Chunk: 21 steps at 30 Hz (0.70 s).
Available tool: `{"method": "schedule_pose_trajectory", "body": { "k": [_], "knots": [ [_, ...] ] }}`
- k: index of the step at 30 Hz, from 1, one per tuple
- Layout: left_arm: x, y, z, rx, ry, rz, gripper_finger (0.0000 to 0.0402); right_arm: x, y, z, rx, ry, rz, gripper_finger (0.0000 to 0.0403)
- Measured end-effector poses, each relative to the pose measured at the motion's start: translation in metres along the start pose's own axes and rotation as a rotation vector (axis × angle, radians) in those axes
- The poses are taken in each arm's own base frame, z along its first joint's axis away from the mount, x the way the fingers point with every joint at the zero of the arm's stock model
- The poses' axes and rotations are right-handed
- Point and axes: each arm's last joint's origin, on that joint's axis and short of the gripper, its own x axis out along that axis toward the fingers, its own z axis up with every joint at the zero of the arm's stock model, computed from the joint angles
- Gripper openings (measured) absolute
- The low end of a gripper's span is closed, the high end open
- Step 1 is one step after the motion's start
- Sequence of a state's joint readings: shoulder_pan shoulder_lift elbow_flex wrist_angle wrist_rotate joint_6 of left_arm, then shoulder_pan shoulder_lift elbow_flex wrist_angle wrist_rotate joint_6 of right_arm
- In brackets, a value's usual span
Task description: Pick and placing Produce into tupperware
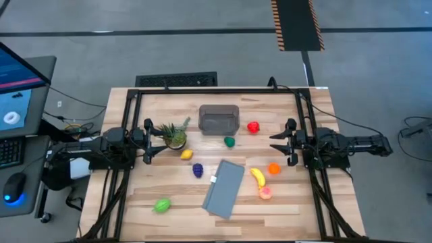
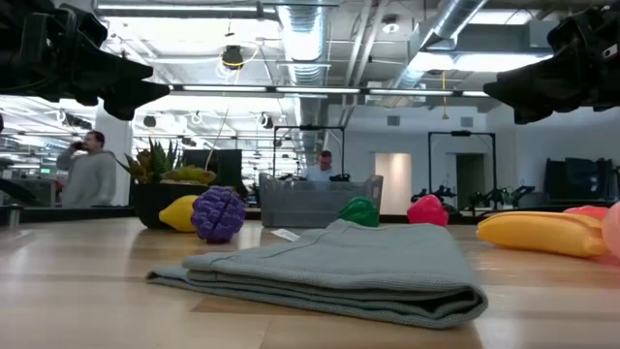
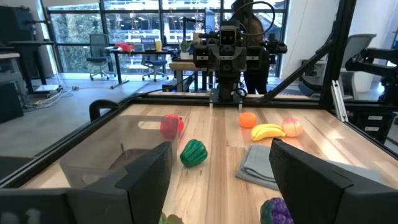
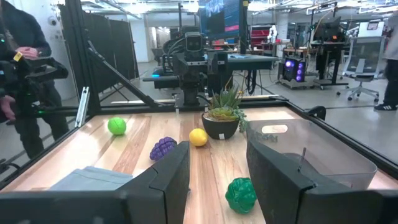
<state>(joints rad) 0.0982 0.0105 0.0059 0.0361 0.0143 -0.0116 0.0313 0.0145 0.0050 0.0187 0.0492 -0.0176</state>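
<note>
— What is crowding the table around the tupperware (image 1: 219, 119)?

— The smoky tub is sitting at the far middle, with a potted plant (image 1: 175, 134) standing to its left and a folded grey cloth (image 1: 225, 188) lying nearer, between the purple fruit (image 1: 197, 170) and the banana (image 1: 258, 177).

— And the arms?

— The left gripper (image 1: 150, 142) is hovering just beside the plant, fingers parted and holding nothing. The right gripper (image 1: 277, 142) is waiting at the right edge, fingers partly open and empty, near the red piece (image 1: 253, 127) and the dark green piece (image 1: 229, 142).
</note>
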Motion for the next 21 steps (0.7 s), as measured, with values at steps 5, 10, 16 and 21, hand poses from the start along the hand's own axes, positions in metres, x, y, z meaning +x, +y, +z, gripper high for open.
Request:
{"method": "schedule_pose_trajectory", "body": {
  "k": [5, 10, 16, 21],
  "knots": [
    [0.000, 0.000, 0.000, -0.097, -0.004, -0.001, 0.0259, 0.000, 0.000, 0.000, -0.002, 0.000, 0.000, 0.0182],
    [0.000, 0.000, 0.006, -0.322, -0.057, -0.011, 0.0259, -0.001, -0.002, 0.012, 0.040, -0.121, -0.037, 0.0182],
    [-0.002, 0.001, 0.017, -0.440, -0.187, 0.001, 0.0259, -0.003, -0.003, 0.024, 0.272, -0.254, -0.012, 0.0182],
    [-0.003, 0.001, 0.023, -0.460, -0.243, -0.013, 0.0259, -0.008, -0.003, 0.039, 0.408, -0.422, 0.031, 0.0182]
  ]
}}
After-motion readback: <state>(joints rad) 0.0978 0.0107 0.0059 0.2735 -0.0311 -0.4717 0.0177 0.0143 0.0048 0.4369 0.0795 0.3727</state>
